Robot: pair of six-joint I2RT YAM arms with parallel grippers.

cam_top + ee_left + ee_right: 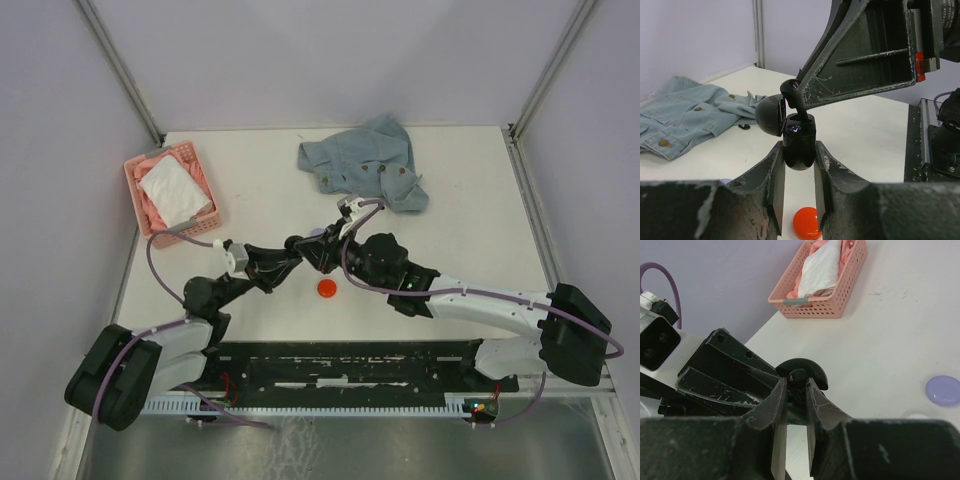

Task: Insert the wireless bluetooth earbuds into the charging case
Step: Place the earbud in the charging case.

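1. The black earbud (796, 107) pinched in my right pincer (796, 385) shows only in part; its lower end is lost inside the black charging case (799, 145).
2. My left pincer (799, 152), clamped on that case, covers its flanks.
3. The red case (807, 223) is cut by the bottom edge and sits half behind my fingers (777, 175).
4. The lilac case (942, 390) runs off the right edge.
5. A tiny black thing (744, 126) lies on the counter (865, 130), too small to name.
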